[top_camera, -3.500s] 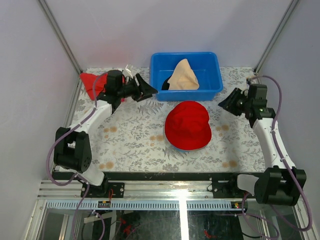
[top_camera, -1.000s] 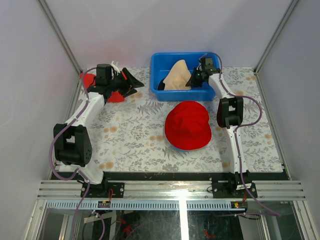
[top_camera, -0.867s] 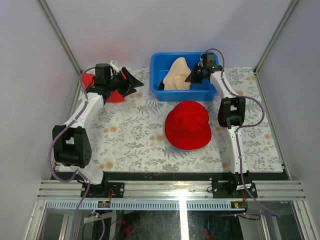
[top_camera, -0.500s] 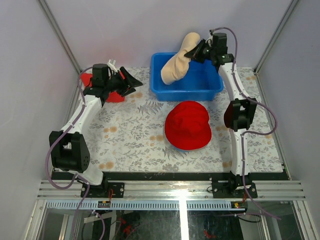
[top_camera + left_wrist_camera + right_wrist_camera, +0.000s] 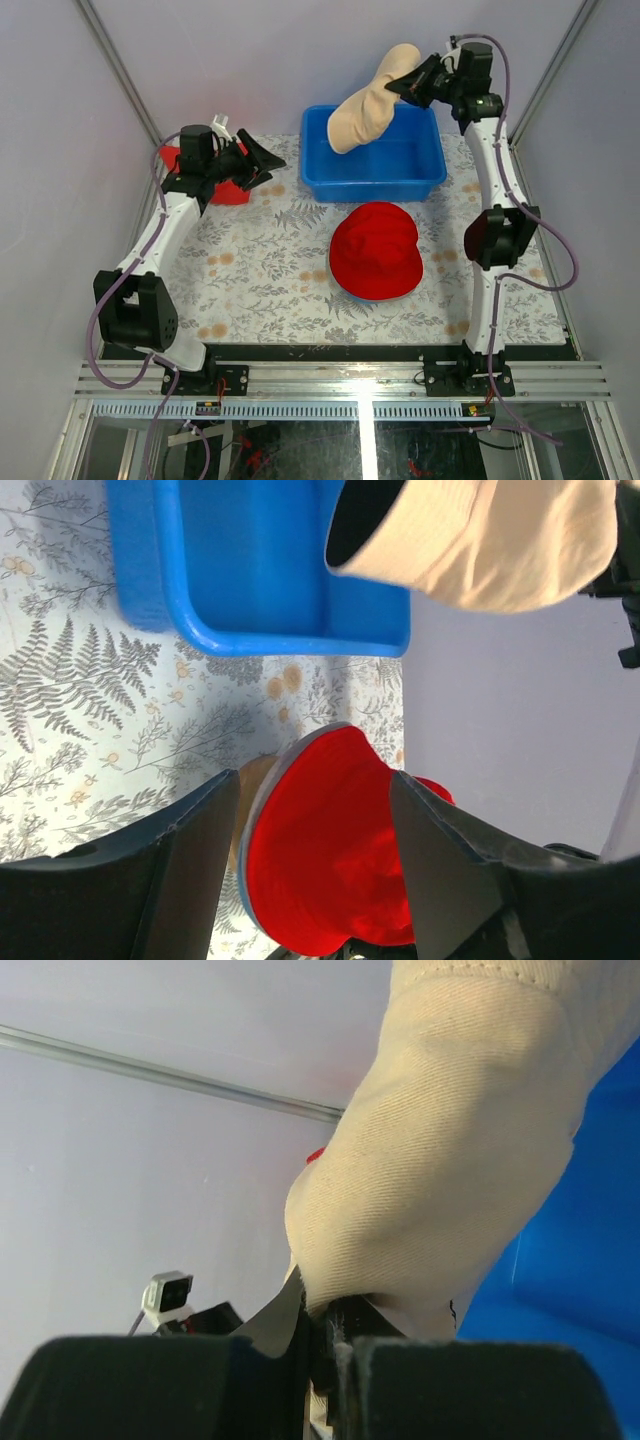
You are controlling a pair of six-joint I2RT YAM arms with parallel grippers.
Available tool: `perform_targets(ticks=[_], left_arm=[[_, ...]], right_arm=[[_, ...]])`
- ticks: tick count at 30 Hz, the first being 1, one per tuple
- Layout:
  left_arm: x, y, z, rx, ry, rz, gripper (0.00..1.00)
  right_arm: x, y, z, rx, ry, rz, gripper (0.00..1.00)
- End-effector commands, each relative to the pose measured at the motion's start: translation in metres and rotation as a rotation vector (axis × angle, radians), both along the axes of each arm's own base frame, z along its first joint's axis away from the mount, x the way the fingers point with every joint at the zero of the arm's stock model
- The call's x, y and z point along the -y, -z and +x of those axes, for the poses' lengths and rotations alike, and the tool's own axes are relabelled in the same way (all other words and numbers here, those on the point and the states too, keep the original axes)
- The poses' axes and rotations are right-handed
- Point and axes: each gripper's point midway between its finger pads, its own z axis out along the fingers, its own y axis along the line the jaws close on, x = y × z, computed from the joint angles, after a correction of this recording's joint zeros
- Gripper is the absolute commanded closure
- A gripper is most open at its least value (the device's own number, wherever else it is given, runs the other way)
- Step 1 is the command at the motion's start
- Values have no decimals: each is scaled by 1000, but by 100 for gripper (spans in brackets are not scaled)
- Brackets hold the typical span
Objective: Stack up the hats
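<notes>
My right gripper (image 5: 406, 86) is shut on the peach-beige hat (image 5: 362, 112), which hangs in the air above the blue bin (image 5: 377, 185). In the right wrist view the hat (image 5: 450, 1130) fills the upper middle and right of the frame and its fabric is pinched between my shut fingers (image 5: 330, 1345). The red hat (image 5: 375, 250) lies on the table in front of the bin. In the left wrist view the red hat (image 5: 330, 860) shows a thin blue-grey edge under its brim. My left gripper (image 5: 265, 165) is open and empty at the back left, with the jaws wide apart (image 5: 315, 780).
A flat red cloth (image 5: 228, 192) lies under my left arm at the back left corner. The bin (image 5: 230, 570) looks empty inside. Grey walls and metal posts close in the back and both sides. The table has a fern-patterned cover (image 5: 260, 270).
My right gripper took the peach-beige hat in the bin and has lifted it up and out, higher and further back. My left gripper has hardly moved.
</notes>
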Motion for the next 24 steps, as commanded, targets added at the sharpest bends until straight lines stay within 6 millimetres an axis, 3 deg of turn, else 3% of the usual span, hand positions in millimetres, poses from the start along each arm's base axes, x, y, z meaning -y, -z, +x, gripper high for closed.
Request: perform_targets(ticks=[1,4,11,17,21,24], left_arm=[[6,-38,11,77,34,-63,39],[14,-51,16,71,72,-124,39],[49,-73,11,60,202,-217,39],[104,-69,-16,-17,352,-285,39],[139,-99,-45,-37,464,-414,38],[151,-119,-66,-29,515,-460,37]], right_arm=[[14,-80,-74,68,-89,6,100],[28,-101,-120,78,-103,-41,100],[50,-103,-208,13,-121,-98,100],[44,-124,-279,7,-202,-74,100],[40,-129,-312,2,-238,-72,100],[40,-131,-326,3,-227,-78,100]])
